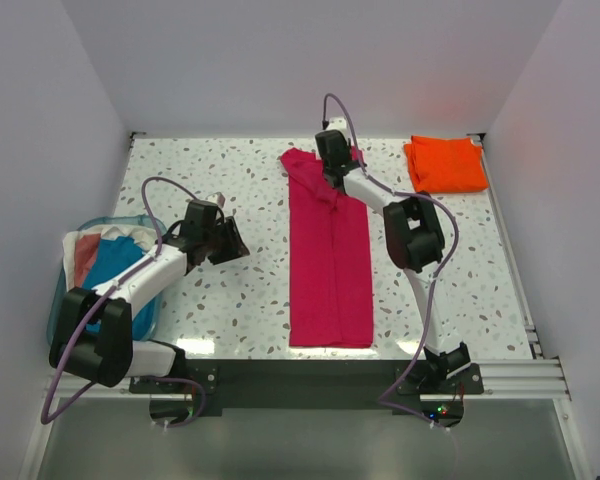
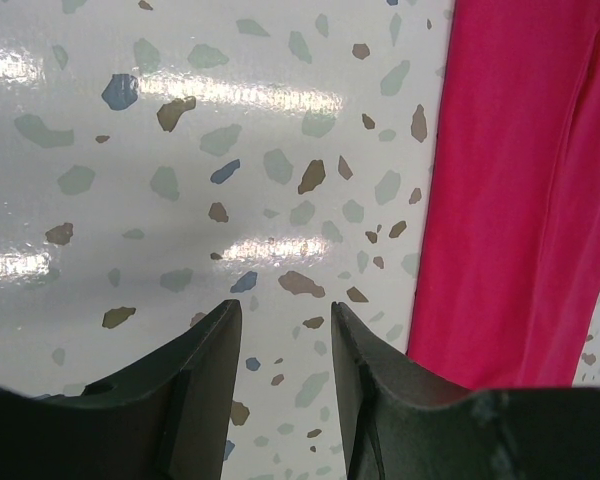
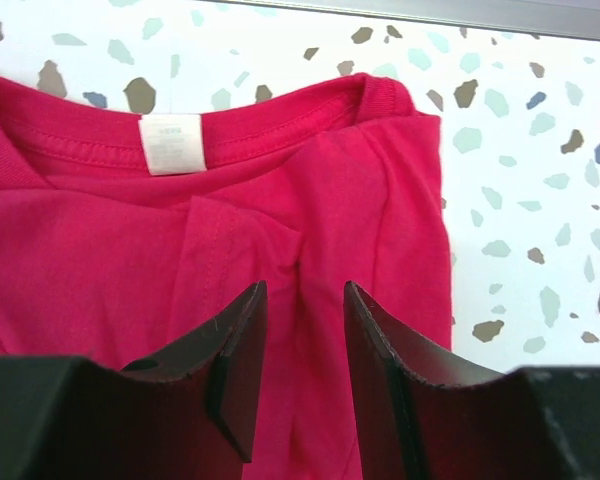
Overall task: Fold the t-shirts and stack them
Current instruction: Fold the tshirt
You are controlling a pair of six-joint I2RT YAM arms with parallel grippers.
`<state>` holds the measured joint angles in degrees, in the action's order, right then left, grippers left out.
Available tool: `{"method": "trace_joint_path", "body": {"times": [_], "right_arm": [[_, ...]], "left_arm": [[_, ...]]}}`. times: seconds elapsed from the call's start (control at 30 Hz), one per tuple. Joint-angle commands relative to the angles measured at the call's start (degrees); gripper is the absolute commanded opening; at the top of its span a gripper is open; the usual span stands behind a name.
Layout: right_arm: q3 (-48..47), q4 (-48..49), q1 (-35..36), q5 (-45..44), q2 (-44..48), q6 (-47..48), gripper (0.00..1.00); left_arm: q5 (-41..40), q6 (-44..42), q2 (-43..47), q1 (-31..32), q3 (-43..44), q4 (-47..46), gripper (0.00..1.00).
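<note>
The magenta-pink t-shirt lies folded into a long narrow strip down the middle of the table, collar at the far end. The orange t-shirt sits folded as a small rectangle at the far right corner. My right gripper is open just above the pink shirt's collar end; in the right wrist view cloth and a white neck label show between and beyond the fingers. My left gripper is open and empty over bare table left of the strip; the left wrist view shows the shirt's edge to its right.
A clear blue bin with blue, white and reddish cloth in it stands at the table's left edge beside my left arm. The terrazzo tabletop is walled on three sides. A metal rail runs along the near edge.
</note>
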<state>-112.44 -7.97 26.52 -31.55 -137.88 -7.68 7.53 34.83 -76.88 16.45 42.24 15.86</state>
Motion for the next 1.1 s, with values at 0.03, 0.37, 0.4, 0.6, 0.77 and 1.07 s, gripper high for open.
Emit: {"method": "trace_joint_path", "body": {"times": [0.03, 0.37, 0.4, 0.6, 0.77, 1.07], "right_arm": [[-1.8, 2.18, 0.11, 5.87, 2.72, 0.13, 0.4], [-12.61, -4.16, -0.77, 12.56, -4.76, -3.12, 0.39], [-13.15, -5.21, -1.03, 13.09, -5.28, -3.65, 0.39], [-13.07, -5.74, -2.53, 13.63, -7.22, -6.12, 0.39], [-11.92, -5.48, -2.88, 11.96, -7.49, -6.2, 0.4], [-11.75, -5.04, -3.15, 13.18, -8.36, -6.55, 0.39]], "left_arm": [[1.08, -1.34, 0.15, -0.63, -0.67, -2.59, 0.45], [0.91, -1.61, 0.33, -0.63, -0.67, -2.23, 0.45], [0.91, -1.61, 0.33, -0.63, -0.67, -2.23, 0.45], [1.0, -1.52, 0.33, -0.63, -0.75, -2.41, 0.45], [1.08, -1.52, 0.07, -0.63, -0.76, -2.58, 0.45], [1.08, -1.43, -0.11, -0.63, -0.75, -2.59, 0.45]]}}
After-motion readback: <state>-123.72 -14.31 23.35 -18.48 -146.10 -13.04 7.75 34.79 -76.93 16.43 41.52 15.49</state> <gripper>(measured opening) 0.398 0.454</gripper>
